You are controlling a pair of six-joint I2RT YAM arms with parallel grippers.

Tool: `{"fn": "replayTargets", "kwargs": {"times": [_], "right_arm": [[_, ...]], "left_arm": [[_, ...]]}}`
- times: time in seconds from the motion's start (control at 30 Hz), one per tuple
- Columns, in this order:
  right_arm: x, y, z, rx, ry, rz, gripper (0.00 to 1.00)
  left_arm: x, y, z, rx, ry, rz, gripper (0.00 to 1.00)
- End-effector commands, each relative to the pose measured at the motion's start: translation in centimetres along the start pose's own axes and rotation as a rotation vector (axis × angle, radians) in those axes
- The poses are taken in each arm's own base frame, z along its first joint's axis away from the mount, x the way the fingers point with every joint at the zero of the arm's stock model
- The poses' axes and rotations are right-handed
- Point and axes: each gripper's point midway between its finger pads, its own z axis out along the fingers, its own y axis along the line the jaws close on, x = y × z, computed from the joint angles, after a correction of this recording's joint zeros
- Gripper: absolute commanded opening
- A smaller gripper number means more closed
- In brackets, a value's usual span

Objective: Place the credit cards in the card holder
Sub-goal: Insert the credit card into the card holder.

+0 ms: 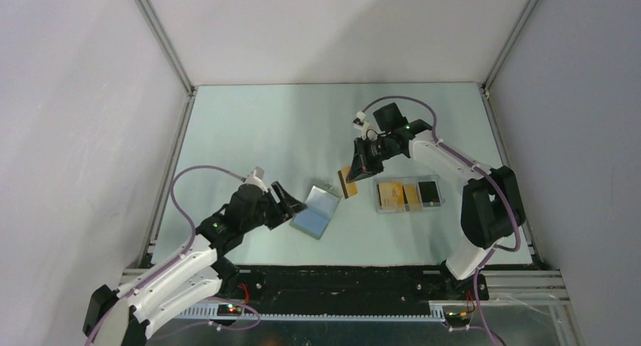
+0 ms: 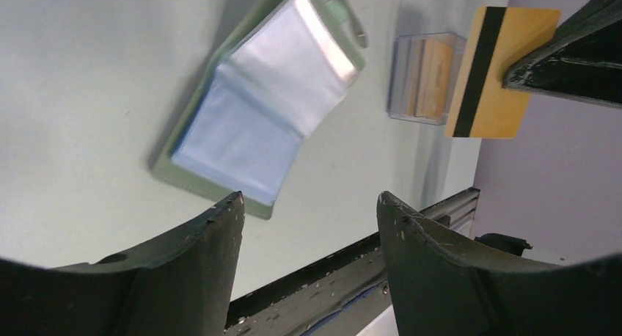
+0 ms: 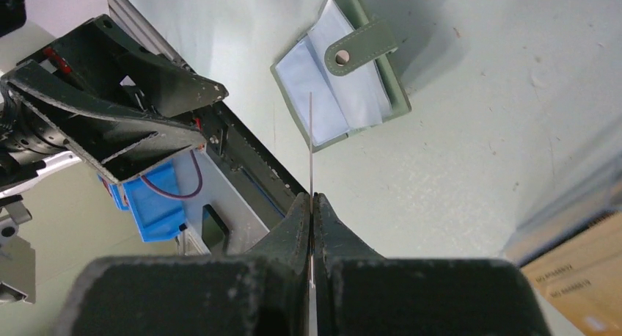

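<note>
Right wrist view: my right gripper pinches a credit card edge-on, pointing straight ahead at the open card holder. My left gripper waits beside it, fingers wide and empty.

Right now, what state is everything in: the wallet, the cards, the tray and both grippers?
card holder: lying open on the table, snap tab undone.
held card: pinched in the right gripper, above the table, not yet inserted.
right gripper: shut on the held card.
left gripper: open, empty, beside the card holder.
clear tray: on the table, other cards lying in it.
</note>
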Motion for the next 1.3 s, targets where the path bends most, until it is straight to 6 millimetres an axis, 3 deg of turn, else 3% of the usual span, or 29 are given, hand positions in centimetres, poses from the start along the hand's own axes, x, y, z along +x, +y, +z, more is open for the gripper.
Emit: {"fn": "replayTargets", "kwargs": {"times": [0.0,0.1,0.13,0.17,0.23,0.4,0.57,0.9,1.1,1.27], "right_arm": [[-1.2,2.2,1.5,-0.075,-0.013,-0.089,0.00],[-1.0,2.7,3.0,-0.068,0.009,-0.124,0.00],[-0.8,2.7,3.5,-0.063,0.020,-0.138,0.00],[-0.8,2.6,3.9,-0.053,0.033,-0.141,0.00],[-0.6,2.8,4.5,-0.057,0.048,-0.167,0.00],[0.2,3.4,5.8,-0.067,0.073,-0.228,0.00],[0.7,2.9,7.6,-0.053,0.107,-0.254,0.00],[1.7,0.2,10.2,0.084,0.263,-0.347,0.00],[1.9,-1.6,12.1,0.111,0.304,-0.315,0.00],[2.0,-3.0,12.4,0.124,0.317,-0.247,0.00]], "left_arm": [[1.0,2.2,-0.1,-0.056,0.018,-0.093,0.70],[1.1,2.7,0.0,-0.077,0.020,-0.129,0.71],[0.9,2.9,0.0,-0.086,0.015,-0.144,0.80],[0.9,3.1,0.0,-0.099,0.019,-0.166,0.95],[0.8,3.7,0.1,-0.130,0.012,-0.205,0.99],[1.2,5.6,-0.1,-0.191,0.046,-0.260,1.00],[1.7,5.0,-0.3,-0.172,0.114,-0.228,1.00],[2.9,5.4,0.9,-0.224,0.202,-0.273,0.85],[2.4,4.0,2.9,-0.165,0.212,-0.322,0.76],[2.6,5.2,5.0,-0.232,0.238,-0.324,0.71]]}}
